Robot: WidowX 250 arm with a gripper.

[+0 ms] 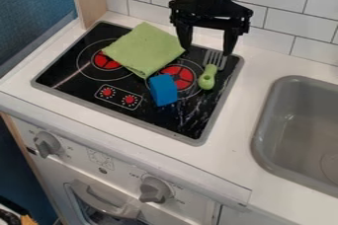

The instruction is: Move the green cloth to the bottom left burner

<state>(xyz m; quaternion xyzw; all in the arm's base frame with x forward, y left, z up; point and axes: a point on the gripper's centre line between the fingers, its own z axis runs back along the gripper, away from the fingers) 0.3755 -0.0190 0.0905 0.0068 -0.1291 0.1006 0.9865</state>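
Observation:
The green cloth (144, 49) lies flat on the black stovetop (72, 91), over its back middle part. Its left corner partly covers the left burner (105, 61), and its lower right edge touches the right burner (178, 77). My gripper (207, 50) hangs at the back right of the stovetop, to the right of the cloth and apart from it. Its two fingers point down and stand wide apart, with nothing held between them.
A blue block (163, 90) stands at the front of the right burner. A fork with a green handle (207, 77) lies on the right side of the stovetop. The grey sink (300, 130) is set in the counter at right, and a tiled wall rises behind.

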